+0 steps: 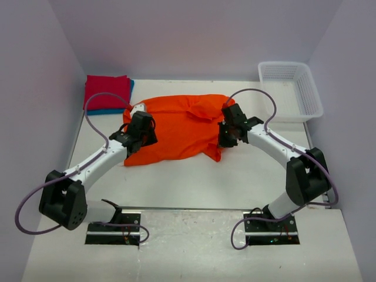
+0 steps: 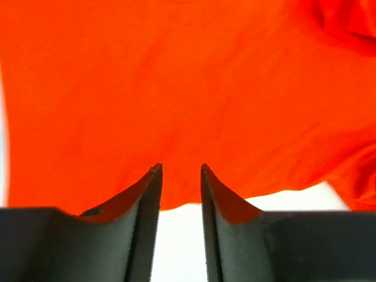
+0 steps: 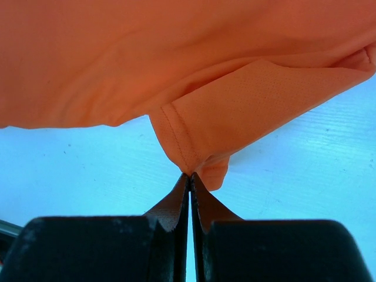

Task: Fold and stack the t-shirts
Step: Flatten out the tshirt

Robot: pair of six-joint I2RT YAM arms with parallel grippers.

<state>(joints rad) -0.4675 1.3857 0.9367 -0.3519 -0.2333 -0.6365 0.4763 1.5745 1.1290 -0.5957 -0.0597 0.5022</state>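
The bright orange t-shirt (image 1: 176,132) lies spread and rumpled in the middle of the table. My left gripper (image 1: 141,134) is over its left part; in the left wrist view the shirt (image 2: 176,82) fills the frame and my left gripper (image 2: 179,170) is open, its tips at the cloth's near edge. My right gripper (image 1: 226,140) is at the shirt's right edge. In the right wrist view it (image 3: 189,175) is shut on the hemmed corner of a sleeve (image 3: 247,111). A folded crimson red t-shirt (image 1: 107,91) lies on a blue one (image 1: 111,111) at the back left.
A white plastic mesh basket (image 1: 311,100) stands at the back right corner. Purple-grey walls close in the table on the left, back and right. Both arms' cables loop over the table beside the shirt.
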